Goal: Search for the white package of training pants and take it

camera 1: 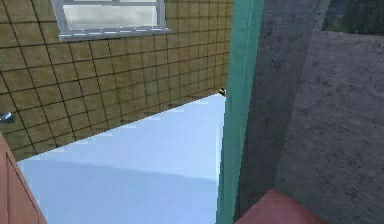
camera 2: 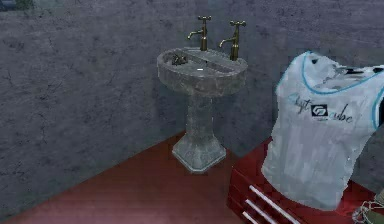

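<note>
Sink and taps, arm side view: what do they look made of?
Sink: probably stone or marble, matte; its bowl and pedestal are mottled grey. Taps: likely brass, polished; they are yellow-gold with bright glints.

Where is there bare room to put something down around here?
The red floor between the grey wall and the pedestal sink is bare. So is the pale floor between the tiled wall and the teal door frame. It is crowded right of the sink, where a white sleeveless shirt covers the red drawer cabinet.
</note>
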You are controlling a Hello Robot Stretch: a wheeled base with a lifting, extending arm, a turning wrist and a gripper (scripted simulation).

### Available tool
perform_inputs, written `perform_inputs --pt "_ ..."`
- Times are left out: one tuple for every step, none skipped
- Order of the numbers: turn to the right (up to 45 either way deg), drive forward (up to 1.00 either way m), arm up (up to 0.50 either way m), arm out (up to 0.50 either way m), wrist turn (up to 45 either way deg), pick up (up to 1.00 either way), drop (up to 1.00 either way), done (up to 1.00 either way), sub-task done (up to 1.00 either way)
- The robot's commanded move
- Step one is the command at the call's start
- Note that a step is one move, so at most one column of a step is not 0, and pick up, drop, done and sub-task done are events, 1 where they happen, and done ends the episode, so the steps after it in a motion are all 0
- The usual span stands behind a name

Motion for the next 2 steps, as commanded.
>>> perform_inputs --pt "-9.0 0.0 0.0 0.0 0.0 0.0 0.0 0.0 0.0" --pt "0.0 0.3 0.0 0.0 0.0 0.0 0.0 0.0 0.0"
